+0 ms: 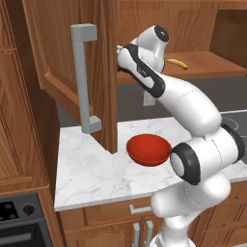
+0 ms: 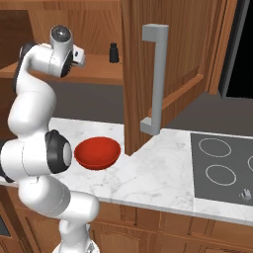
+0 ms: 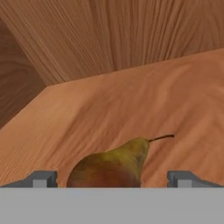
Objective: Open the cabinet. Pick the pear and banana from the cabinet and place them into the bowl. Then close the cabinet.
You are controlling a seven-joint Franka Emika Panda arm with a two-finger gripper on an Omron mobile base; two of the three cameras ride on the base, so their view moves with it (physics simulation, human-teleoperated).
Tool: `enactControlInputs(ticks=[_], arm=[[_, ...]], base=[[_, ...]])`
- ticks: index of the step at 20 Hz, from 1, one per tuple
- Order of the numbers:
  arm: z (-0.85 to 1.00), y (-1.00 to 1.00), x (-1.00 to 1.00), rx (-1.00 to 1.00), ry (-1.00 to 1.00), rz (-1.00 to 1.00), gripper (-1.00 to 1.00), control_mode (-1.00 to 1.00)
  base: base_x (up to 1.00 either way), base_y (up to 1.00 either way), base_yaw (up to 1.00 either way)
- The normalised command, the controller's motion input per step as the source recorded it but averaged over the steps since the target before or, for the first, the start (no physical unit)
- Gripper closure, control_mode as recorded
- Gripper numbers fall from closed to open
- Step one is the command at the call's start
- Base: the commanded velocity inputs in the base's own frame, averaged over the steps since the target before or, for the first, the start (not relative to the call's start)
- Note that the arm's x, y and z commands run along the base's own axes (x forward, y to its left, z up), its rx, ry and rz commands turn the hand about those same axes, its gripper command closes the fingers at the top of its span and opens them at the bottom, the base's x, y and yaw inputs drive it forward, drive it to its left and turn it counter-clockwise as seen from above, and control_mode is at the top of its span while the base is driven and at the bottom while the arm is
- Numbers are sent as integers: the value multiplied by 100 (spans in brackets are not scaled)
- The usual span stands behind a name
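The cabinet (image 1: 58, 53) stands with both doors swung open; its right door (image 2: 183, 54) carries a long grey bar handle (image 2: 155, 79). My arm reaches onto the cabinet shelf (image 2: 94, 71). In the hand view the pear (image 3: 113, 164), brownish with a thin stem, lies on the shelf board between my fingertips (image 3: 42, 178). My gripper (image 3: 112, 179) is open, one finger on each side of the pear, not touching it. The banana (image 1: 177, 63) lies further right on the same shelf. The red bowl (image 1: 148, 149) (image 2: 97, 152) sits on the marble counter below, with nothing in it.
A small black bottle (image 2: 113, 52) stands on the shelf near the right door. The left door's grey handle (image 1: 82, 77) hangs out over the counter (image 1: 87, 169). A black cooktop (image 2: 222, 168) lies to the right. Low cabinets with short handles (image 1: 140, 210) run beneath.
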Motion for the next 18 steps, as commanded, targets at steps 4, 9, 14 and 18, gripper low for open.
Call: enactControlInputs(ticks=[4,9,14,18], arm=[[-18,1,18,0,0,0,-100,-100],[-16,9,14,-1,0,0,-100,-100],[-4,10,4,0,1,0,100,-100],[0,0,-1,0,0,0,100,-100]], base=[[0,0,0],[0,0,0],[0,0,0],[0,0,0]])
